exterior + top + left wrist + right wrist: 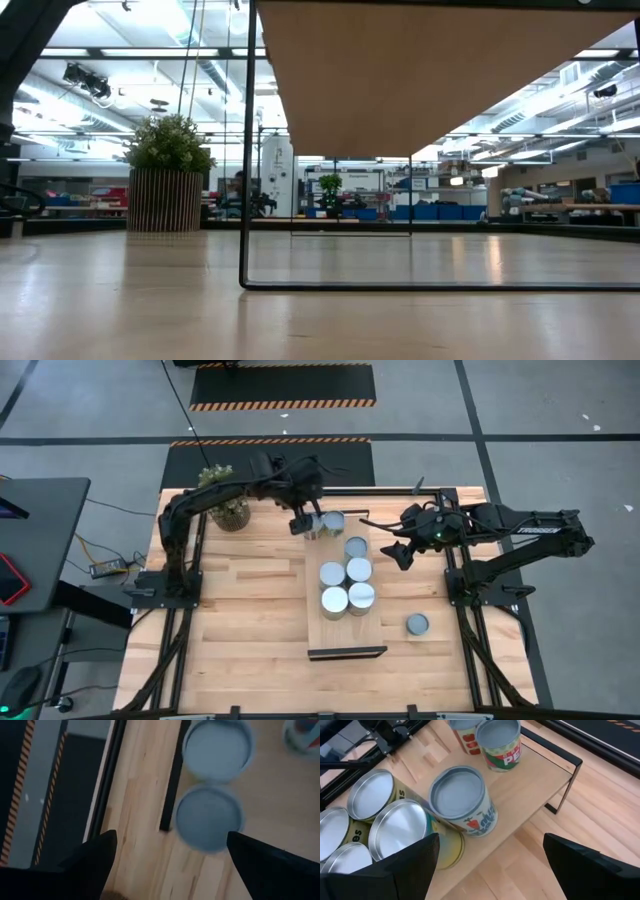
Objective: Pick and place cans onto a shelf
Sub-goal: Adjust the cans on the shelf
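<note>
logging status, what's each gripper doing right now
left gripper: open, holding nothing, above the cans at the shelf's far end.
right gripper: open, empty, beside the shelf.

Seven cans (333,575) stand on the shelf (340,635); one can (417,624) and a plant (230,510) sit on the table (240,620).

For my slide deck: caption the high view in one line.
Seven cans stand on the shelf, one can waits on the tabletop; open left gripper hovers over the shelf's far end, open right gripper beside the shelf.
</note>
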Tool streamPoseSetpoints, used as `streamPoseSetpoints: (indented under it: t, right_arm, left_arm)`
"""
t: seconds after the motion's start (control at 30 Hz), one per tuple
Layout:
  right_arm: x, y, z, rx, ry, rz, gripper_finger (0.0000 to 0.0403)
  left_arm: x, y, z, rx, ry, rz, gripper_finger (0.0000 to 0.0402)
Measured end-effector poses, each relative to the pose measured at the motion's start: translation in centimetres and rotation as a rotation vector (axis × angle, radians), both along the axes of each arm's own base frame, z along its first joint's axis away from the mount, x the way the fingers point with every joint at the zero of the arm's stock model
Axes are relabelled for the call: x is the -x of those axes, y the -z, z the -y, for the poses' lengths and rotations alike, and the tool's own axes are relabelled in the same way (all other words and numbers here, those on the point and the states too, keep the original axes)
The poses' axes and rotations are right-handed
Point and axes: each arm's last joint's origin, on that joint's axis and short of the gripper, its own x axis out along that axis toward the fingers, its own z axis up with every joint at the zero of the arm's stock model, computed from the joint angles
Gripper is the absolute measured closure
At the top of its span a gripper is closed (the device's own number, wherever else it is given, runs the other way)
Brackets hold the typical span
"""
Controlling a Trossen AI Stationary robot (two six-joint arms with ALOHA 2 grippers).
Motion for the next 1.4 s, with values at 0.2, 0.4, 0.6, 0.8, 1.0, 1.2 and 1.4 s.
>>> streamPoseSetpoints:
  t: [0.2,0.4,0.6,0.8,1.0,1.2,1.4]
  right_arm:
    - [-0.2,-0.2,0.0,0.003,-0.004,0.026,0.0039]
    - [-0.3,-0.3,0.0,0.016,-0.014,0.046,0.0039]
    - [-0.5,-0.5,0.0,0.015,-0.014,0.070,0.0039]
    - [-0.5,-0.5,0.0,0.015,-0.015,0.069,0.0039]
    - [-0.5,-0.6,0.0,0.018,-0.018,0.075,0.0039]
    - [-0.5,-0.6,0.0,0.017,-0.020,0.076,0.0039]
    - [-0.6,-0.6,-0.1,0.002,-0.030,0.079,0.0039]
  left_arm:
    - [1.5,0.4,-1.4,0.047,-0.092,-0.081,0.0017]
    - [1.8,0.9,-2.3,0.044,-0.160,-0.121,0.0017]
    - [0.6,3.0,-2.4,0.059,-0.109,-0.223,0.0017]
    - [0.3,3.5,-2.6,0.060,-0.108,-0.227,0.0017]
    - [-0.5,3.4,-2.1,0.052,-0.090,-0.178,0.0017]
    - [-1.8,5.0,-1.5,0.050,-0.063,-0.221,0.0017]
    - [-3.2,5.3,-0.7,0.012,-0.039,-0.167,0.0017]
